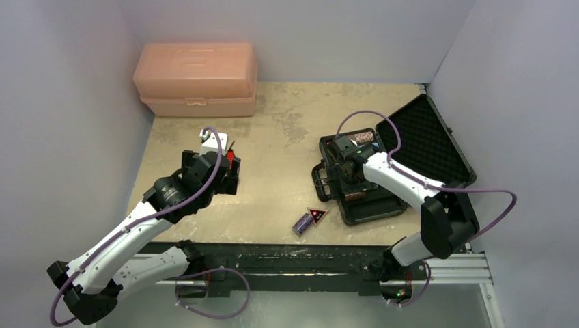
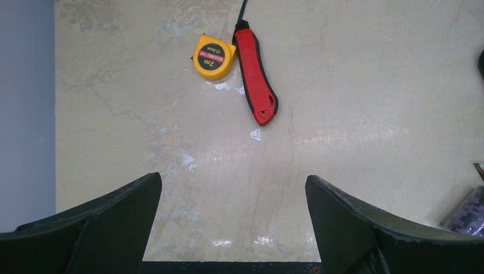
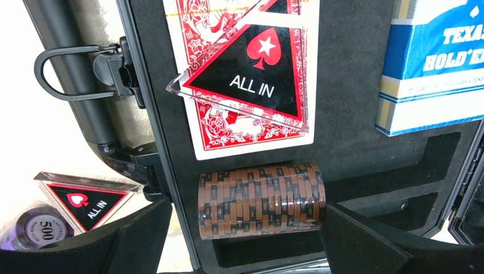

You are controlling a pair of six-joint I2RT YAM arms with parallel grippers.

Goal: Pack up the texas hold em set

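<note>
The small black case (image 1: 372, 212) lies open at the right, its foam lid (image 1: 427, 140) tipped back. My right gripper (image 1: 345, 164) hovers over the base, open. A brown chip stack (image 3: 261, 198) lies on its side in a foam slot between the spread fingers (image 3: 365, 245), the left one apart from it. Above it, an "ALL IN" triangular token (image 3: 257, 74) rests on the red card deck (image 3: 217, 128); the blue deck (image 3: 434, 63) sits to the right. A second token (image 1: 315, 216) and a purple chip stack (image 1: 301, 223) lie on the table beside the case. My left gripper (image 2: 234, 182) is open over bare table.
A large peach plastic box (image 1: 196, 78) stands at the back left. A yellow tape measure (image 2: 214, 56) and a red folding knife (image 2: 255, 80) lie just beyond the left gripper. Grey walls close in the table's left, back and right sides.
</note>
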